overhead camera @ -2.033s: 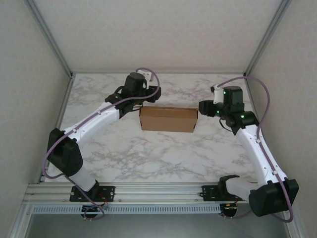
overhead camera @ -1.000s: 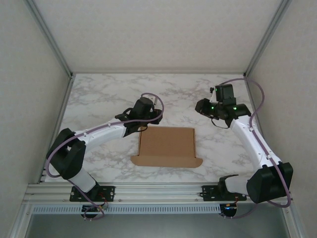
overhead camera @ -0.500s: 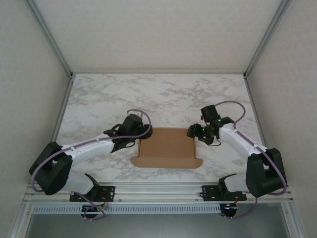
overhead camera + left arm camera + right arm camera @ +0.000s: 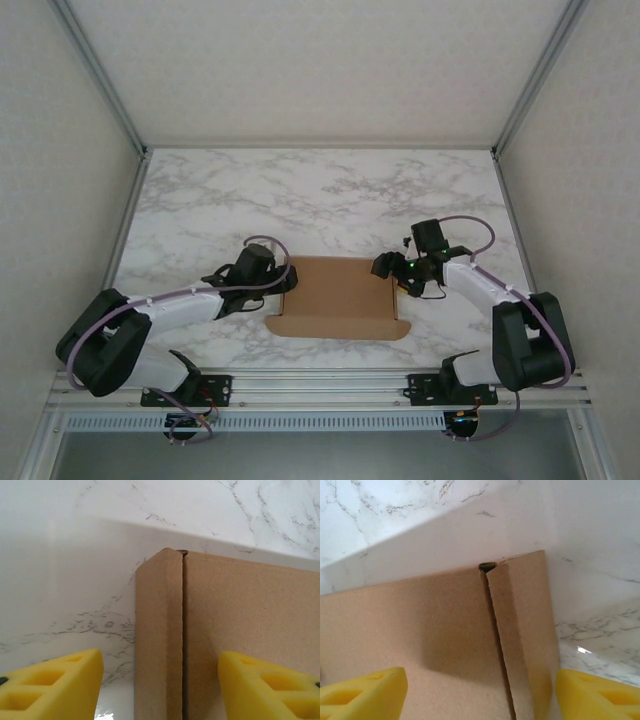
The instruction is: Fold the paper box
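The paper box [image 4: 338,292] is plain brown cardboard and lies closed on the marble table, a flap with rounded ends [image 4: 337,328] spread flat toward the near edge. My left gripper [image 4: 283,276] is at the box's left edge. In the left wrist view it [image 4: 160,692] is open, its yellow fingers [image 4: 50,685] standing either side of the left side wall [image 4: 157,645]. At the box's right edge is my right gripper [image 4: 388,268]. Its wrist view shows it [image 4: 480,697] open, with fingers [image 4: 597,695] spanning the right side wall [image 4: 525,630] and nothing gripped.
The white marble table [image 4: 330,195] stretches behind the box. Metal frame posts and pale walls close in both sides and the back. An aluminium rail [image 4: 320,385] with both arm bases runs along the near edge.
Both grippers have opened and come down and toward the near side, to the box's left and right edges. The box has gone from upright to flat on the table, nearer than two seconds ago.
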{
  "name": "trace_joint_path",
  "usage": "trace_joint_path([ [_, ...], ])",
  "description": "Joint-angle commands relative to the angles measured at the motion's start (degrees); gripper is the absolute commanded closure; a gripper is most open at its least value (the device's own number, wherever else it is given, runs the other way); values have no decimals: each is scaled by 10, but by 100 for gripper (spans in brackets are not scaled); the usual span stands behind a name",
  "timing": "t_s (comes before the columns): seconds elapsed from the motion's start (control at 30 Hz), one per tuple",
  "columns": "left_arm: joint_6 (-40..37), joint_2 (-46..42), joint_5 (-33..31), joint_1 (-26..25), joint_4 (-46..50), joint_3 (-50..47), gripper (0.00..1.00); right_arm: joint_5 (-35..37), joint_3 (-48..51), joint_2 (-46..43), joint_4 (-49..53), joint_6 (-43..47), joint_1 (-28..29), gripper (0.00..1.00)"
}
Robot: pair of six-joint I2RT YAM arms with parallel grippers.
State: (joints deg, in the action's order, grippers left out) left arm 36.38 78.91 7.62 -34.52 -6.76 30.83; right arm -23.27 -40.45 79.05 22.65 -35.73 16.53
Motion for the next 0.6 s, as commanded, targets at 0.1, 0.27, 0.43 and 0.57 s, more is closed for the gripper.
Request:
trace_joint_path([
  [0.1,33,61,74,18,-13,-22,38,-82,31,31,-80,-31,-13,22],
  [0.27,46,83,91,42,-24,-36,40,-88,39,30,-93,-34,-28,21],
  [0.43,55,103,110,59,-39,-46,50,-95,49,16,-90,-37,-63,20],
  [0.57,62,106,125,72,-54,-61,63,-108,58,7,-89,-36,-87,19],
])
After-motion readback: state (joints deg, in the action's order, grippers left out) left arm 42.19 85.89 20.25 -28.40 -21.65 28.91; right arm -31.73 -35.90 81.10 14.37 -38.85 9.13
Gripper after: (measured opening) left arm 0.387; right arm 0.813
